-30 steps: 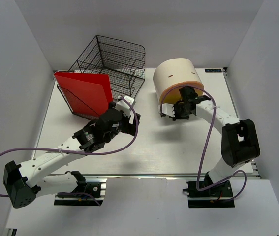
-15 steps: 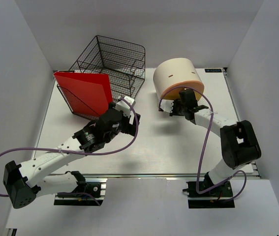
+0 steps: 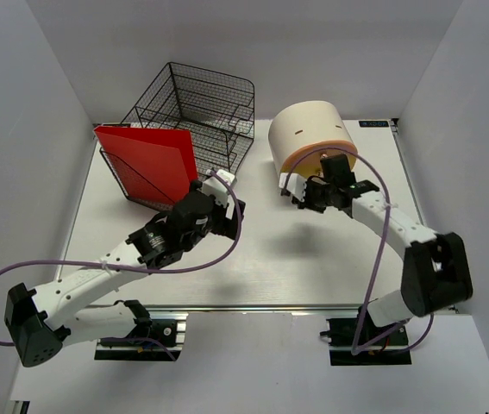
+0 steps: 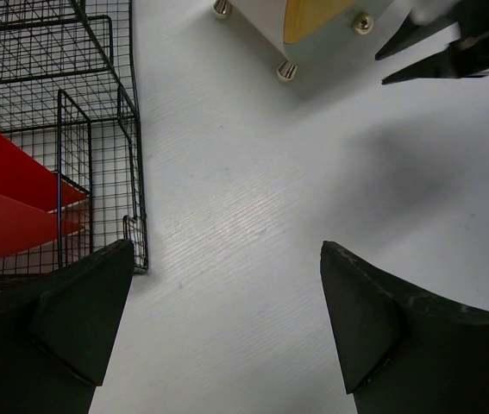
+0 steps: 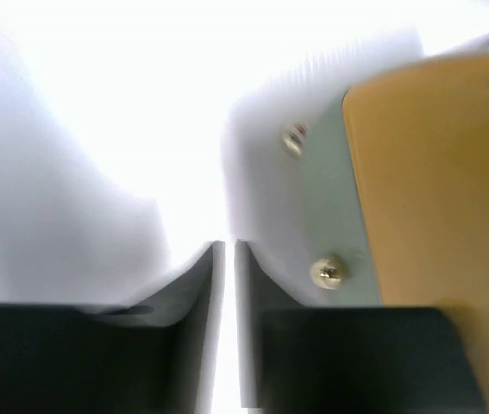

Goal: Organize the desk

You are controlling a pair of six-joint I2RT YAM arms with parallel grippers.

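Observation:
The white desk carries a black wire mesh tray at the back left and a round beige drawer unit at the back right. A red folder stands upright in the tray's front. My left gripper is open and empty just right of the tray's front corner; its view shows bare desk between the fingers. My right gripper is slightly open and empty at the drawer unit's front foot; its view shows the unit's orange panel close on the right.
A silver rail runs along the desk's near edge. White walls enclose the left, back and right. The left wrist view shows the tray's corner, the red folder and the drawer unit's screwed base.
The right arm's elbow and forearm swung out to the right while its gripper stayed by the drawer unit's front. The left arm has not moved.

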